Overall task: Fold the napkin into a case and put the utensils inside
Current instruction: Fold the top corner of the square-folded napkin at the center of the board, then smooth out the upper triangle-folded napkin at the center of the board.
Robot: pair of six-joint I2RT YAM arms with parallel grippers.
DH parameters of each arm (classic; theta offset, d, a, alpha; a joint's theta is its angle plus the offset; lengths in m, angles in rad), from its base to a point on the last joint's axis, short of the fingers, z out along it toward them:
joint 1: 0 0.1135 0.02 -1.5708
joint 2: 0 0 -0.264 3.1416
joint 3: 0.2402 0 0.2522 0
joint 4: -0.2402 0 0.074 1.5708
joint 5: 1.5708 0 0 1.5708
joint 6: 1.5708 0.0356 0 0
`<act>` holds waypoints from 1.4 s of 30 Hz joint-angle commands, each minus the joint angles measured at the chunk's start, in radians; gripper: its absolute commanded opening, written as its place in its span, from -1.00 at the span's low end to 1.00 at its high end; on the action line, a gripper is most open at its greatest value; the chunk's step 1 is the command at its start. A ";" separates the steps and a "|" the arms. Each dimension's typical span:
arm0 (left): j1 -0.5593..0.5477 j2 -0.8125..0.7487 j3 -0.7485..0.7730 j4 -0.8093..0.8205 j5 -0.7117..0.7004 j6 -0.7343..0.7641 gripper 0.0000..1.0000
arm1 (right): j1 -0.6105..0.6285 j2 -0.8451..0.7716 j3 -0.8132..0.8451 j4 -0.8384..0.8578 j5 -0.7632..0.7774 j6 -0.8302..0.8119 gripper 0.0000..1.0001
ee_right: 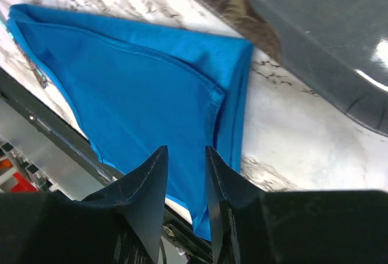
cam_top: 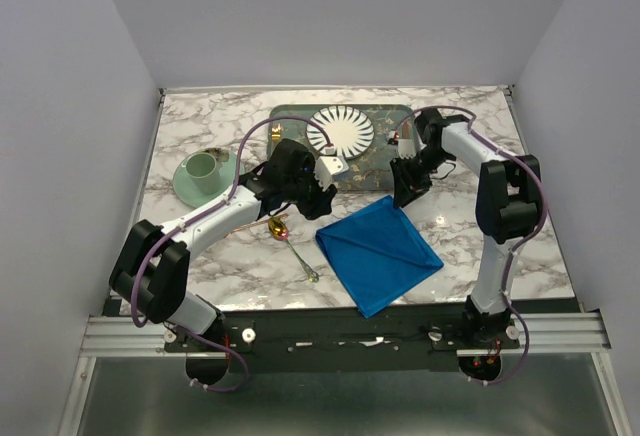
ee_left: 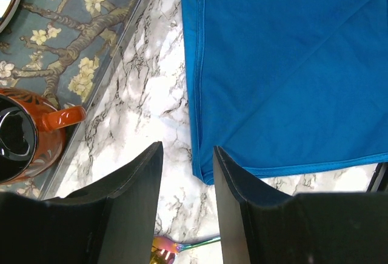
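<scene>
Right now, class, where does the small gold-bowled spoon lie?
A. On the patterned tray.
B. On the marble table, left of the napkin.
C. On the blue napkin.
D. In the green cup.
B: the spoon lies on the bare table, left of the napkin and apart from it.

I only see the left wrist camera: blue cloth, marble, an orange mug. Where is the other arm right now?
Observer: The right fingers hang at the napkin's far corner, beside the tray.
Operator: Is it holding the napkin?
Observer: Not visibly. In the right wrist view those fingers stand slightly apart, with the napkin showing through the gap.
Operator: Anything on the table I'm missing?
Observer: A green cup on a saucer sits on the table's left side, apart from the tray.
</scene>
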 commanded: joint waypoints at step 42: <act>0.007 -0.023 -0.017 0.073 0.048 -0.059 -0.01 | 0.052 0.113 0.125 0.002 0.124 0.041 -0.55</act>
